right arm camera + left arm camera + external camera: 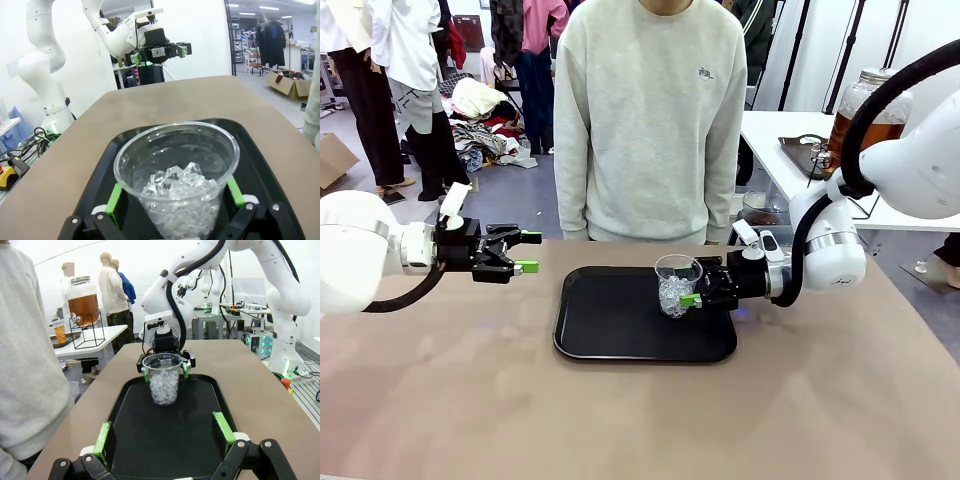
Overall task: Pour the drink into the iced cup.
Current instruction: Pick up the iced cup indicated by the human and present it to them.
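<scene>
Iced cup: the clear plastic iced cup [676, 284] holds pieces of ice and stands upright on the black tray [610, 335]. It is near the tray's right edge, a little right of the centre in the front view.
Tray: it lies flat on the brown table [460, 410], in the middle of the front view.
Right gripper: the right gripper [175, 200] is low over the tray, at the right of the centre in the front view. Its jaws are wide apart, with one green pad on each side of the cup, just beside the wall. I cannot tell if the pads touch the wall.
Left gripper: the left gripper [528, 252] hovers over the bare table at the left of the front view, apart from the tray's left edge. Its fingers are spread wide and hold nothing.
Drink: the amber-brown drink [83, 309] is inside the large glass dispenser jar [82, 289] with a metal lid [80, 279]. The jar stands on a black wire stand [87, 337] on a white side table [112, 332], in the upper left of the left wrist view, well apart from the cup.
Person: the person stands at the far side of the table, in a grey sweatshirt [650, 120], at the top centre of the front view.
</scene>
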Robot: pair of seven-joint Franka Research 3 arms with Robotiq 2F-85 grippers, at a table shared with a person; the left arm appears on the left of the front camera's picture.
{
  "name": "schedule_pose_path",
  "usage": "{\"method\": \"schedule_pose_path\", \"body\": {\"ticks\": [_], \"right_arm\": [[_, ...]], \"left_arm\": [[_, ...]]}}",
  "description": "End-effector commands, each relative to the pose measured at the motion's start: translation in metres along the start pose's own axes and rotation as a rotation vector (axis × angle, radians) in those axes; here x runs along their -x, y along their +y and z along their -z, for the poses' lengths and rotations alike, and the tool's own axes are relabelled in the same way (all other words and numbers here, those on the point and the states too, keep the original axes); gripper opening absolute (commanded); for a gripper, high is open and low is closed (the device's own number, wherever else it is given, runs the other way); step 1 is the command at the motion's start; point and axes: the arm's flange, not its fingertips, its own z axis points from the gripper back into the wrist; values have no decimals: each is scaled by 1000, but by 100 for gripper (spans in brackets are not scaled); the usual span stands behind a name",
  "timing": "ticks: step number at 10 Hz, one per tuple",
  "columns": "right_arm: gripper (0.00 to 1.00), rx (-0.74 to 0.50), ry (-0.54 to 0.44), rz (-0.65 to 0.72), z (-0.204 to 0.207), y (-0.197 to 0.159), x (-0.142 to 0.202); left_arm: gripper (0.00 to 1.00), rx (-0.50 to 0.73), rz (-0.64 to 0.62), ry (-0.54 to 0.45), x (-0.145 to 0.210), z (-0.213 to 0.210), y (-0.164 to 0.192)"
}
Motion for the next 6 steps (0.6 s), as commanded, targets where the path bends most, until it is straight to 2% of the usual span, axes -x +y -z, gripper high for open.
{"method": "schedule_pose_path", "body": {"ticks": [1,4,6], "right_arm": [[100,56,-16,10,14,-9,0],[100,131,-44,33,24,-12,2],[100,100,-38,44,27,-12,4]], "left_arm": [[100,-7,4,-8,-1,2,0],[100,-7,4,-8,-1,2,0],[100,-7,4,-8,-1,2,0]]}}
